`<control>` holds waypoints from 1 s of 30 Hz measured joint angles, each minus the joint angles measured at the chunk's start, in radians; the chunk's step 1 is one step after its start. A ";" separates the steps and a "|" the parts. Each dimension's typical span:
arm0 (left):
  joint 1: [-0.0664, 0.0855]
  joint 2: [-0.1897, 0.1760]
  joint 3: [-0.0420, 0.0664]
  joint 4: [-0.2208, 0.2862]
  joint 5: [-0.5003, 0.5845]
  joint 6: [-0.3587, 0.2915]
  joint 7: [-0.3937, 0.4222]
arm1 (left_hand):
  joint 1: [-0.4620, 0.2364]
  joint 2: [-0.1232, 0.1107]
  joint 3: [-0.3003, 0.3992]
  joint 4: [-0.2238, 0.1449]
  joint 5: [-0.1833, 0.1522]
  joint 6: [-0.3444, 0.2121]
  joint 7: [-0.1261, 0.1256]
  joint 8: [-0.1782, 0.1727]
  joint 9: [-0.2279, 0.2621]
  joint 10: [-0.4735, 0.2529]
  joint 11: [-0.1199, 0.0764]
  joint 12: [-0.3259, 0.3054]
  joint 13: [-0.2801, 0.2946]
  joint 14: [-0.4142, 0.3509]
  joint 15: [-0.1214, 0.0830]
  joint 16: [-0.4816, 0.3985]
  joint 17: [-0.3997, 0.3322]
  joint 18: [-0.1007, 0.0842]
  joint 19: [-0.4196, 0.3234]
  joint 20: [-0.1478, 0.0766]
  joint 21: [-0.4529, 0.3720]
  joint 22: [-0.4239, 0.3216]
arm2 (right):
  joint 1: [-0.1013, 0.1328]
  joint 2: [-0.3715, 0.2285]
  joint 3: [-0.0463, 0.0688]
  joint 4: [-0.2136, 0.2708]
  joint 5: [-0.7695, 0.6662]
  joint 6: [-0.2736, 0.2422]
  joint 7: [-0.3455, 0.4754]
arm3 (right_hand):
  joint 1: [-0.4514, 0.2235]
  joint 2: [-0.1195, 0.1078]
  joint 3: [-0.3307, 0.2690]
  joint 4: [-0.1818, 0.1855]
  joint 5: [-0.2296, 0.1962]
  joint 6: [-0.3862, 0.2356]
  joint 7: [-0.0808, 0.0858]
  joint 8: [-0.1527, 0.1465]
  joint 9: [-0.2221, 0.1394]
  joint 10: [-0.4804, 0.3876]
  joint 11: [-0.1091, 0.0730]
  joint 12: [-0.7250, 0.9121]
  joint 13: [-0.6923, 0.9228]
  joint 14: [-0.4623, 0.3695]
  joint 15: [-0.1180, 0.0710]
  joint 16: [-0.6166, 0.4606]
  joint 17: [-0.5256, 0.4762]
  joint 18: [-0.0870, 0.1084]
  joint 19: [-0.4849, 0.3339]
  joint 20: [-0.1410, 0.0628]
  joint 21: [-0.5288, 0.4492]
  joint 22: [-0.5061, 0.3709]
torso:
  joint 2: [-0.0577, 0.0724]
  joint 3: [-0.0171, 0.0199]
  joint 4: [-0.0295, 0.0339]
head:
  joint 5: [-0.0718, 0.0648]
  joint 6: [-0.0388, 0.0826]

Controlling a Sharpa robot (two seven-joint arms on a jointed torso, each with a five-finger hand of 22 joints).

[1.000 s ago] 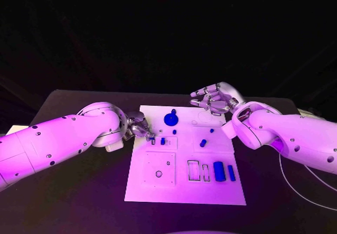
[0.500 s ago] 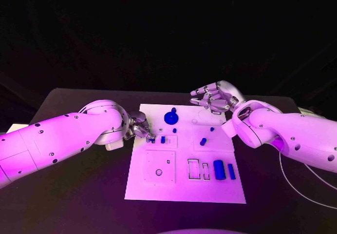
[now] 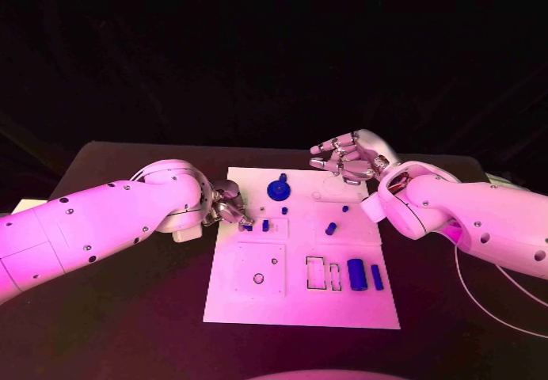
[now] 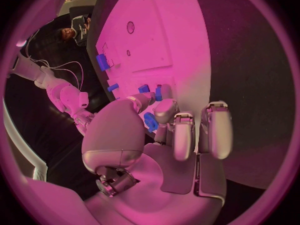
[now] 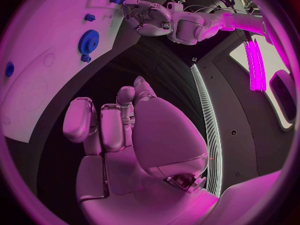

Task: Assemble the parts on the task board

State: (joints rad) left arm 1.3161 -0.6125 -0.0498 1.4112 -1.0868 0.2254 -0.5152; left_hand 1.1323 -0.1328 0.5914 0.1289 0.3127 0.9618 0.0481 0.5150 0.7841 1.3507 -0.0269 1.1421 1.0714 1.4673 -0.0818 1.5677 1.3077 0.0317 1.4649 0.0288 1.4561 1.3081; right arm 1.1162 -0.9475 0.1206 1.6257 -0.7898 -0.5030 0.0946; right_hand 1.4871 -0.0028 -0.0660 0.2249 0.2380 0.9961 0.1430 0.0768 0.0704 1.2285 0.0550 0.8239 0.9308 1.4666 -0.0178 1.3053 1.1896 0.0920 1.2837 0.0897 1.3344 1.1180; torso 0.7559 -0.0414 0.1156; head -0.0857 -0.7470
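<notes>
White rounded arms with dark screws; silver jointed fingers [image 3: 333, 161].

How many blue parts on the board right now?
9 visible: gear and peg at the far edge; one small piece pinched by the left hand, two beside it; two mid-right; two bars near-right. The hand may hide more.

The silver left hand [image 3: 225, 203] covers the left edge toward the far end of the white rectangular task board [image 3: 299, 305], so its fingertip contact (perhaps with a small blue peg [image 3: 248, 228]) cannot be told. The board's far end is cut off in the left wrist view.
</notes>
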 measured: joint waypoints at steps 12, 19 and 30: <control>0.001 0.002 0.001 0.000 -0.002 0.016 -0.008 | -0.007 -0.007 -0.005 -0.007 0.093 0.021 -0.008 -0.009 0.000 0.013 -0.006 0.004 0.008 0.000 0.000 0.000 0.000 0.000 0.000 0.000 0.008 0.000 | 0.000 0.000 0.000 0.001 0.000 0.002 0.000 | 0.000 0.000 0.000 0.000 0.000 0.000 0.000 0.000 0.000 0.000 0.000 0.000 0.000 0.000 0.000 0.000 0.000 0.000 0.000 0.000 0.000 0.000 | 0.000 -0.0002 -0.0003 | 0.003 -0.004; 0.002 0.005 0.001 0.000 -0.003 0.023 -0.017 | -0.011 -0.008 -0.009 -0.011 0.131 0.027 -0.009 -0.011 0.000 0.018 -0.010 0.007 0.014 0.000 0.000 0.000 0.000 0.000 0.000 0.000 0.008 0.000 | 0.000 -0.001 0.000 0.003 0.000 0.003 0.000 | 0.000 0.000 0.000 0.000 0.000 0.000 0.000 0.000 0.000 0.000 0.000 0.000 0.000 0.000 0.000 0.000 0.000 0.000 0.000 0.000 0.000 0.000 | 0.000 0.0000 -0.0007 | 0.004 -0.005; 0.003 0.013 0.002 -0.003 -0.004 0.032 -0.035 | -0.025 -0.010 -0.011 -0.014 0.139 0.032 -0.008 -0.010 0.002 0.022 -0.007 0.011 0.016 0.000 0.000 0.000 0.000 0.000 0.000 0.000 0.012 0.000 | 0.000 -0.003 0.000 0.006 0.000 0.003 0.000 | 0.000 0.000 0.000 0.000 0.000 0.000 0.000 0.000 0.000 0.000 0.000 0.000 0.000 0.000 0.000 0.000 0.000 0.000 0.000 0.000 0.000 0.000 | -0.001 0.0010 -0.0006 | 0.002 -0.008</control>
State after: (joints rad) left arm 1.3195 -0.5991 -0.0480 1.4079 -1.0907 0.2573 -0.5501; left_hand 1.1068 -0.1423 0.5801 0.1148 0.4521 0.9937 0.0405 0.5054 0.7856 1.3725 -0.0343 1.1533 1.0878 1.4673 -0.0818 1.5677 1.3075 0.0316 1.4649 0.0288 1.4677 1.3077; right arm 1.1162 -0.9502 0.1206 1.6322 -0.7896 -0.4999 0.0944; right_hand 1.4871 -0.0028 -0.0660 0.2249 0.2380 0.9961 0.1430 0.0768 0.0704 1.2285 0.0550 0.8239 0.9309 1.4665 -0.0178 1.3053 1.1896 0.0920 1.2838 0.0898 1.3344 1.1180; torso 0.7551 -0.0405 0.1150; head -0.0836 -0.7546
